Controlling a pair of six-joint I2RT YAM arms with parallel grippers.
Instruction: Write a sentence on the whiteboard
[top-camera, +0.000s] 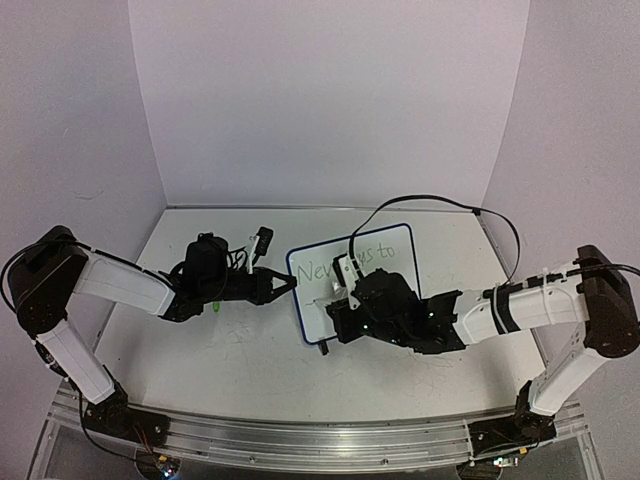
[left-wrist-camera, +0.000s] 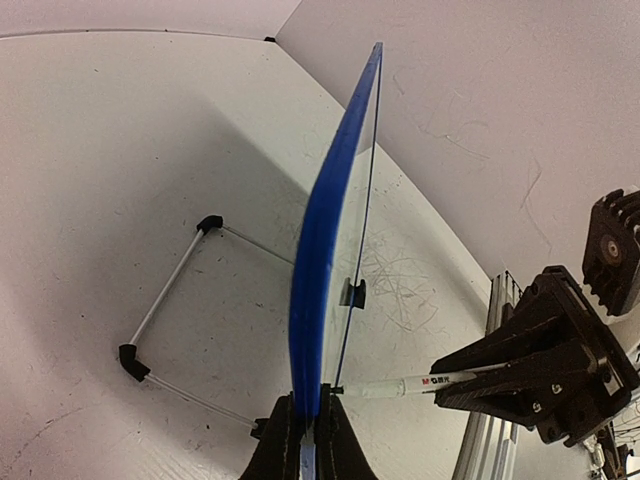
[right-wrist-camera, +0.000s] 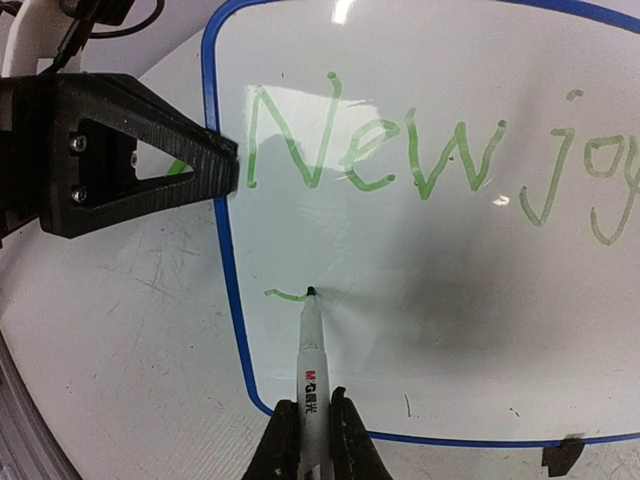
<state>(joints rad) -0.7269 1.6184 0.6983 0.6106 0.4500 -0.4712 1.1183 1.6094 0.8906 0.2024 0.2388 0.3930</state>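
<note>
The whiteboard (top-camera: 395, 262), white with a dark blue rim, stands tilted at mid-table. In the left wrist view it shows edge-on (left-wrist-camera: 325, 230). My left gripper (top-camera: 290, 283) is shut on its left rim (left-wrist-camera: 308, 420). The sentence (right-wrist-camera: 400, 150) reads "New jo" in green, running off the right of the right wrist view. A short green stroke (right-wrist-camera: 285, 295) begins a second line. My right gripper (right-wrist-camera: 312, 420) is shut on a white marker (right-wrist-camera: 312, 360) whose tip touches the end of that stroke. From above, the right gripper (top-camera: 350, 295) hides the board's lower part.
A wire stand (left-wrist-camera: 165, 290) with black corner feet props the board from behind. A black foot (right-wrist-camera: 560, 455) sits under its lower rim. A small black object (top-camera: 262, 240) lies at the back. An aluminium rail (top-camera: 300, 440) runs along the near edge, and walls close in the table.
</note>
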